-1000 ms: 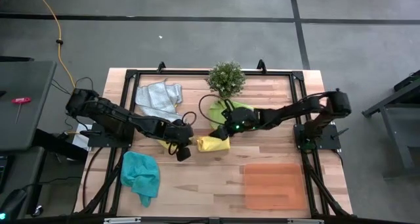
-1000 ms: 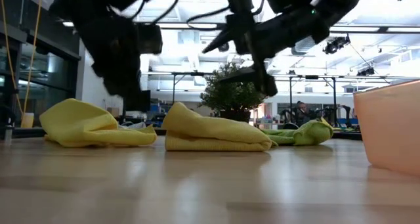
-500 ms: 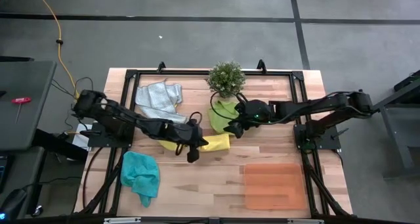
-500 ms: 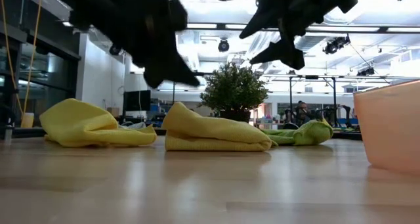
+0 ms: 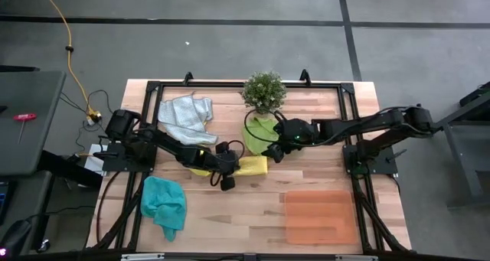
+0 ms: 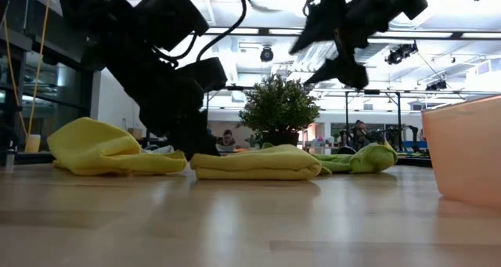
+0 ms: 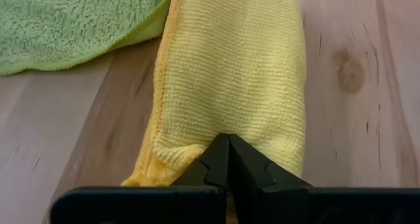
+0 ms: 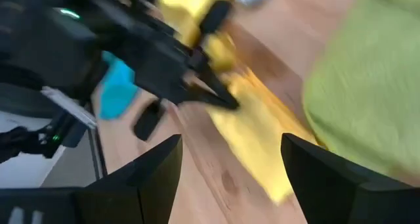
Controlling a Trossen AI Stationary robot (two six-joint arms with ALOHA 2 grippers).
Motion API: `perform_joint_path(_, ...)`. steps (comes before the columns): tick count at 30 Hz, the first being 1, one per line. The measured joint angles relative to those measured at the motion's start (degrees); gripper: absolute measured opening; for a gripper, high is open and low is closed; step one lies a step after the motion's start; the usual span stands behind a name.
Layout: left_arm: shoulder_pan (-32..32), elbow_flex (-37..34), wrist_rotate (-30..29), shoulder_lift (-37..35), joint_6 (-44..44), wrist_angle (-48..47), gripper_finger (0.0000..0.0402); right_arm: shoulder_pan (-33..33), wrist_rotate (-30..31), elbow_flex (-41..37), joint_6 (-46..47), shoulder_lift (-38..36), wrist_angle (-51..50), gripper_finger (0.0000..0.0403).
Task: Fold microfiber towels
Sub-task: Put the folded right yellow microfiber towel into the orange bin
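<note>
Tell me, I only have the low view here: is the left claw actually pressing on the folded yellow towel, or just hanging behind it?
Observer: The left claw is shut, with its tips down on one end of the folded yellow towel.
Operator: Where is the right claw?
Observer: The right claw is open, above the lime green towel, just in front of the plant.
Operator: Any other towels my view hides?
Observer: Yes, a teal towel lies near the table's front left corner, and a grey towel lies at the back left.
</note>
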Motion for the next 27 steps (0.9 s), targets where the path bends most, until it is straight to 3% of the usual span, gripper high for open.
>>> perform_joint_path(7,0.0,0.0,0.4,0.2,0.0,-0.1,0.0,2.6,-3.1,0.0,9.6,8.9,-4.2,0.0251)
perform_joint_path(15,0.0,0.0,0.5,0.3,-0.2,-0.3,0.0,3.8,-2.7,0.0,14.0,17.8,1.5,0.0251)
perform_joint_path(19,0.0,0.0,0.7,0.3,-0.2,-0.3,0.0,3.2,-2.3,0.0,16.4,20.2,6.9,0.0251)
perform_joint_path(27,-0.1,0.0,0.9,0.3,-0.2,-0.3,0.0,2.9,0.3,0.0,22.6,21.7,7.6,0.0251)
